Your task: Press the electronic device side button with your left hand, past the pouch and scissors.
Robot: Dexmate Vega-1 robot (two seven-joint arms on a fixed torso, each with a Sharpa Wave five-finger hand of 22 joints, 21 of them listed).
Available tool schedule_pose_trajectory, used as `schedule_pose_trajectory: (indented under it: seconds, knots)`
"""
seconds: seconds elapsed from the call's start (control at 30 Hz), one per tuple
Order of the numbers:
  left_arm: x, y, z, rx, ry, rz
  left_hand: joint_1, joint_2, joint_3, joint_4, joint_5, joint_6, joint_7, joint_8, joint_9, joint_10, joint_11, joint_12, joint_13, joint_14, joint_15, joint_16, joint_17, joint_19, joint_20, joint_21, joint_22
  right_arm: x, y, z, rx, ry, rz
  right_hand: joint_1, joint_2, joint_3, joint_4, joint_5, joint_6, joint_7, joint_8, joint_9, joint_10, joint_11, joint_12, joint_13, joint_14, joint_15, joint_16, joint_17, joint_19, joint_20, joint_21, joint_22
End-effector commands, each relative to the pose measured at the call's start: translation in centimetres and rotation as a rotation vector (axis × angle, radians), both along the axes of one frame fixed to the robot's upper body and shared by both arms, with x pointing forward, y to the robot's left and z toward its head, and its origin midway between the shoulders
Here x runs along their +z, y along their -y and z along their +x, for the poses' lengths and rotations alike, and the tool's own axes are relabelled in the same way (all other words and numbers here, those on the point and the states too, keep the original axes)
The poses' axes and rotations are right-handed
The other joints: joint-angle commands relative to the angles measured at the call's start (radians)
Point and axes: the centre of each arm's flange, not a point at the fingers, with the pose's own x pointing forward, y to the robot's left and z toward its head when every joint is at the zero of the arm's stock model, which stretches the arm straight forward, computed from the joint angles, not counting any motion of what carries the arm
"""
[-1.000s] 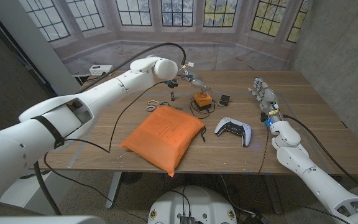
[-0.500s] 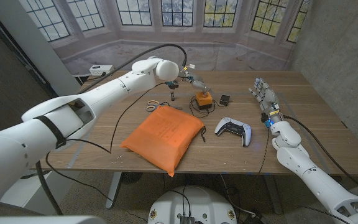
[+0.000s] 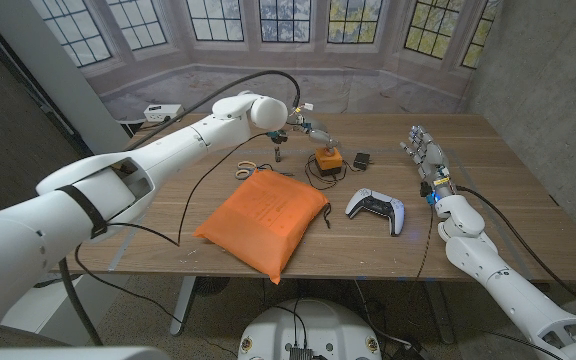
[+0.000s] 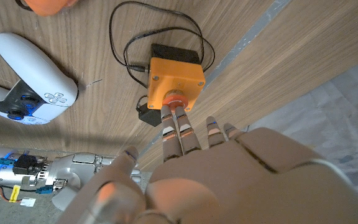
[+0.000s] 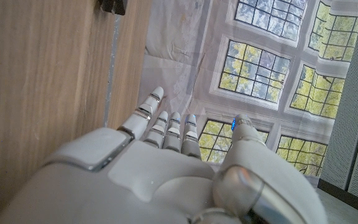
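Touching, seemingly, the orange device's (image 4: 176, 76) button: left hand (image 4: 194, 149) fingers (image 4: 178, 124).

The electronic device (image 4: 175, 76) is a small orange box with a red button on one side and a looped black cable, lying mid-table toward the far edge, beyond the orange pouch (image 3: 264, 214) and scissors (image 3: 248, 168).

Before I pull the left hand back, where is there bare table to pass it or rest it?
Bare wood lies left of the orange fabric pouch and scissors, and between the white game controller and the right hand. It is crowded around the orange button box, with its black cable and small black adapter, where the left hand hovers.
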Motion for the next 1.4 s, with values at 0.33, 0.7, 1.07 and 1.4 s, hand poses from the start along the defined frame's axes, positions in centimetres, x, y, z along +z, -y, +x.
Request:
schedule_pose_trajectory:
  seconds: [0.33,0.7,1.07,1.4]
  knots:
    - [-1.9,-0.3,1.0,0.027,-0.068,0.006,-0.007,-0.001,0.007,0.000,0.003,0.007,0.001,-0.002,0.002,0.007,-0.003,0.002,0.003,0.014,0.004,-0.004,0.002,-0.036,-0.006,0.010,0.003,-0.5,0.0,-0.3,-0.001,-0.013,0.004,0.003,0.009,-0.005,0.000,0.005,-0.001,0.004,-0.003,0.000,-0.002,0.005,-0.002,0.003,0.000,0.000,-0.001,0.000,-0.002,0.001,0.003,0.002]
    - [-1.7,-0.4,1.0,0.022,-0.064,0.003,-0.007,-0.001,0.007,0.000,0.003,0.008,0.002,-0.003,0.002,0.009,-0.001,0.002,0.003,0.017,0.004,-0.004,0.002,-0.033,-0.006,0.010,0.003,-0.4,-0.1,-0.4,-0.003,-0.008,0.006,0.002,0.010,-0.006,0.000,0.005,0.000,0.003,-0.003,0.000,-0.002,0.004,-0.002,0.003,0.000,0.001,-0.001,0.000,-0.003,0.001,0.003,0.002]
    - [-0.8,-0.3,0.4,0.010,-0.031,-0.001,-0.007,-0.001,0.008,0.000,0.003,0.014,0.002,-0.002,0.002,0.014,-0.004,0.003,0.003,0.024,0.003,-0.003,0.002,-0.025,-0.008,0.011,0.002,-0.2,-0.1,-0.5,-0.002,0.002,0.007,0.003,0.011,-0.007,-0.001,0.005,-0.001,0.001,-0.003,0.000,-0.003,0.001,-0.002,0.003,-0.001,0.000,-0.001,0.000,-0.004,0.000,0.003,0.003]
    - [-0.3,-0.3,0.1,-0.001,-0.007,-0.006,-0.006,-0.001,0.009,-0.001,0.003,0.015,0.000,-0.003,0.002,0.018,-0.002,0.003,0.003,0.028,0.001,-0.004,0.002,-0.020,-0.007,0.011,0.002,0.1,-0.1,-0.7,-0.003,0.017,0.007,0.003,0.011,-0.007,-0.001,0.005,0.000,0.003,-0.003,0.000,-0.002,0.004,-0.002,0.003,0.001,0.002,0.000,0.000,-0.002,0.003,0.003,0.002]
